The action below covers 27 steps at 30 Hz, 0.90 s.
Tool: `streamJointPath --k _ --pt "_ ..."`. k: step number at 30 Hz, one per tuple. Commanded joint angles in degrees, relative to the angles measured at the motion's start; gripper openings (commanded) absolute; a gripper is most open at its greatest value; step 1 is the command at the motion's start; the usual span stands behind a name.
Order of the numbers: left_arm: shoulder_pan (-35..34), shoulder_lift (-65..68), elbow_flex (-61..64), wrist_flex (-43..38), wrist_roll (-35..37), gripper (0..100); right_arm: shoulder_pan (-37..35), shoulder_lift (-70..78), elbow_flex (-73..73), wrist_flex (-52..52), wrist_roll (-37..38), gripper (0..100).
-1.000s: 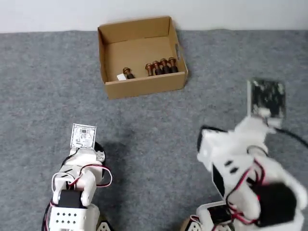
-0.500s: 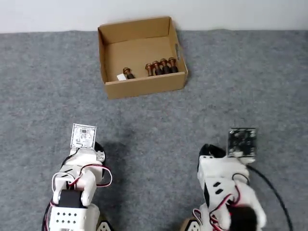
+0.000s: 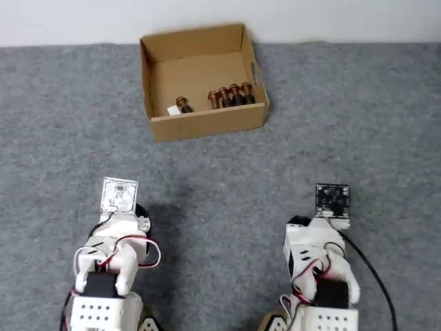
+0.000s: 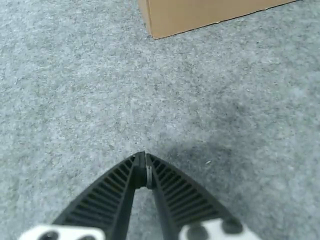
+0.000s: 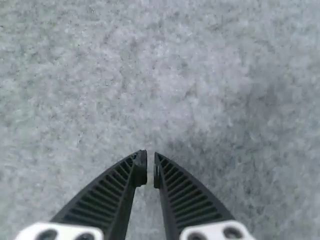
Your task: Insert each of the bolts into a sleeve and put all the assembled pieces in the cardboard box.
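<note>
left tool point(image 4: 145, 170) tips together, empty, over grey surface point(image 3: 227, 172). right tool point(image 5: 150, 171) tips all but together, empty. Five bolt-sleeve pieces point(image 3: 231, 95) lie inside cardboard box point(image 3: 200, 124): four side by side, one apart.

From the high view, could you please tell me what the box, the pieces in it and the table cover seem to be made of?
Box: plain brown cardboard, matte, with folded edges.
Pieces: probably metal, coppery with a slight shine; too small to be sure.
Table cover: grey felt or short-pile carpet, fuzzy and matte.
</note>
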Motion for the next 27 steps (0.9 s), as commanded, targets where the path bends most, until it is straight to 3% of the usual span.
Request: streamJointPath --k 1,8,14,27 --pt "-0.35 -0.26 -0.48 -1.23 -0.44 0 0.66 -0.40 1.05 -1.27 0.70 1.1" --pt "-0.35 -0.26 -0.48 -1.23 -0.44 0 0.75 -0.40 1.05 -0.84 0.70 0.9" --pt "-0.35 -0.26 -0.48 -1.23 -0.44 0 0.40 -0.40 1.05 13.41 0.53 0.9" --pt "-0.35 -0.26 -0.48 -1.23 -0.44 0 0.40 -0.40 1.05 12.97 0.62 0.9"
